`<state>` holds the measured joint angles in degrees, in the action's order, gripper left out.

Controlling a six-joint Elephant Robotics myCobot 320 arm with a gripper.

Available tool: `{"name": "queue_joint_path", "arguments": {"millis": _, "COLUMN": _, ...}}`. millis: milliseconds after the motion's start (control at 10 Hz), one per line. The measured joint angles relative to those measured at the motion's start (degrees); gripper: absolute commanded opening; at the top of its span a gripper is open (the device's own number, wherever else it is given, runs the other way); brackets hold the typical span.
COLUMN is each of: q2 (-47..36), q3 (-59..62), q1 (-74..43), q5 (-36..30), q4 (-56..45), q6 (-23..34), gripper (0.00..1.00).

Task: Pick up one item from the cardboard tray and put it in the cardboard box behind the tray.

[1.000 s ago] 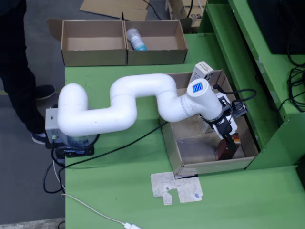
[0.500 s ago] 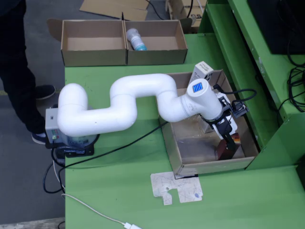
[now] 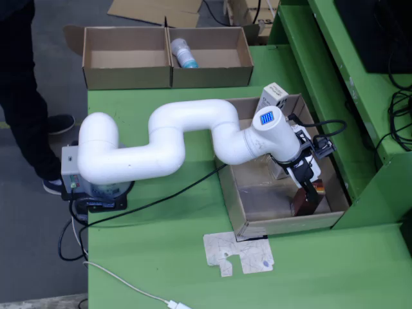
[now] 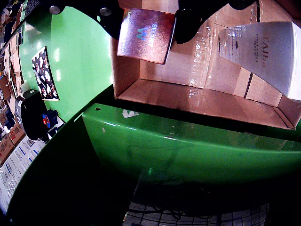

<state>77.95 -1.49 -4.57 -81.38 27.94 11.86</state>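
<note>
- Reaching down into the near right corner of the cardboard tray [image 3: 257, 222], as the fixed view shows it, the white arm [image 3: 161, 145] has its gripper [image 3: 311, 193] low inside the walls.
- Wrist view shows it best — a small reddish-brown box [image 4: 146, 35] with a shiny foil face sits right between the two dark fingers [image 4: 186, 23], one on each side edge, so the jaws look clamped onto it. In the fixed view the same box [image 3: 304, 203] is a dark lump at the fingertips, close to the tray's front wall.
- Can't tell from either view if the box is lifted or resting on the tray floor.
- One more item in the tray: a white carton [image 4: 268, 54] lying to the right in the wrist view, partly hidden under the wrist in the fixed view.
- A white box [image 3: 273, 96] stands inside the tray against its far wall.
- Behind the tray sits the cardboard box [image 3: 129, 74] with two compartments — the right one has a pale bottle [image 3: 183, 53] lying in it.
- Tray and arm base are on the green table [image 3: 167, 257]; a flat cardboard scrap [image 3: 239, 252] lies just in front of the tray.
</note>
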Motion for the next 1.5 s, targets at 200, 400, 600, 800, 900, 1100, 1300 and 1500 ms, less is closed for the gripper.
{"name": "queue_joint_path", "arguments": {"millis": 200, "q2": -1.67, "q3": -0.09, "q1": -2.10, "q5": -2.99, "q4": -2.37, "q6": -0.70, "gripper": 0.00}}
{"name": "queue_joint_path", "arguments": {"millis": 400, "q2": -6.59, "q3": -0.09, "q1": -4.57, "q5": -6.77, "q4": -7.03, "q6": 0.00, "gripper": 0.00}}
{"name": "queue_joint_path", "arguments": {"millis": 600, "q2": -11.42, "q3": 0.00, "q1": -3.86, "q5": -13.01, "q4": -12.48, "q6": 1.58, "gripper": 0.00}}
{"name": "queue_joint_path", "arguments": {"millis": 800, "q2": -12.92, "q3": -0.26, "q1": -4.57, "q5": -18.02, "q4": -18.19, "q6": 1.93, "gripper": 0.00}}
{"name": "queue_joint_path", "arguments": {"millis": 900, "q2": -14.94, "q3": -0.26, "q1": -4.65, "q5": -20.39, "q4": -20.39, "q6": 2.11, "gripper": 0.00}}
{"name": "queue_joint_path", "arguments": {"millis": 1100, "q2": -16.43, "q3": -0.26, "q1": -4.57, "q5": -25.75, "q4": -26.01, "q6": 2.20, "gripper": 0.00}}
{"name": "queue_joint_path", "arguments": {"millis": 1300, "q2": -18.19, "q3": -0.26, "q1": -4.39, "q5": -27.95, "q4": -30.75, "q6": 2.81, "gripper": 0.00}}
{"name": "queue_joint_path", "arguments": {"millis": 1500, "q2": -24.17, "q3": -4.92, "q1": -4.92, "q5": -28.04, "q4": -29.87, "q6": 2.90, "gripper": 0.00}}
